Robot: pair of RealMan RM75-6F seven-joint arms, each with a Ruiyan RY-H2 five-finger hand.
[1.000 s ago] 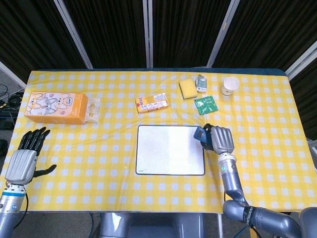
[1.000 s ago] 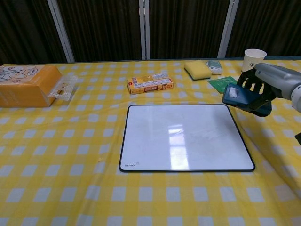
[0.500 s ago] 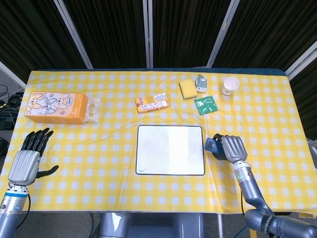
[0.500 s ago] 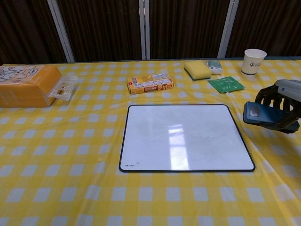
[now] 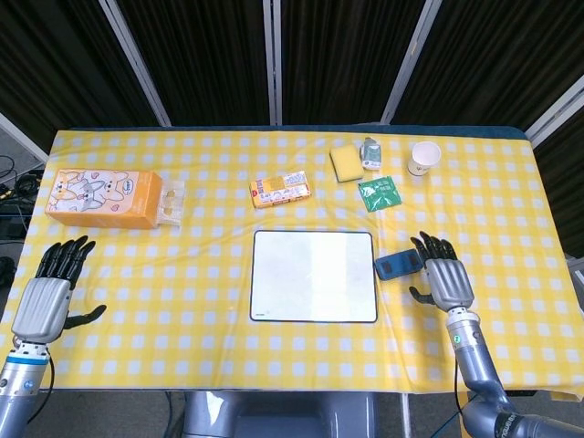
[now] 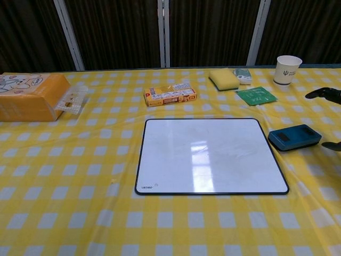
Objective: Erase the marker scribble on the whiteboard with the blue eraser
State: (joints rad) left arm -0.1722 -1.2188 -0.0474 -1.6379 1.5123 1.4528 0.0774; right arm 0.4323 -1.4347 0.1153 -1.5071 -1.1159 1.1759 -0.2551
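Observation:
The whiteboard (image 5: pixel 313 276) (image 6: pixel 209 155) lies flat at the middle of the table, and its surface looks white with no scribble showing. The blue eraser (image 5: pixel 397 265) (image 6: pixel 294 137) lies on the cloth just off the board's right edge. My right hand (image 5: pixel 444 282) is open to the right of the eraser with its fingers spread, apart from it; in the chest view only fingertips (image 6: pixel 323 94) show at the right edge. My left hand (image 5: pixel 46 302) is open at the table's near left edge, holding nothing.
A yellow sponge (image 5: pixel 345 163), a small bottle (image 5: pixel 370 152), a green packet (image 5: pixel 379 193) and a paper cup (image 5: pixel 423 157) stand at the back right. A small snack box (image 5: pixel 280 190) lies behind the board. An orange carton (image 5: pixel 102 198) sits at the far left.
My right hand carried the eraser off the board's right side, set it down on the cloth and let go. It now lies open beside it. The left hand barely moved.

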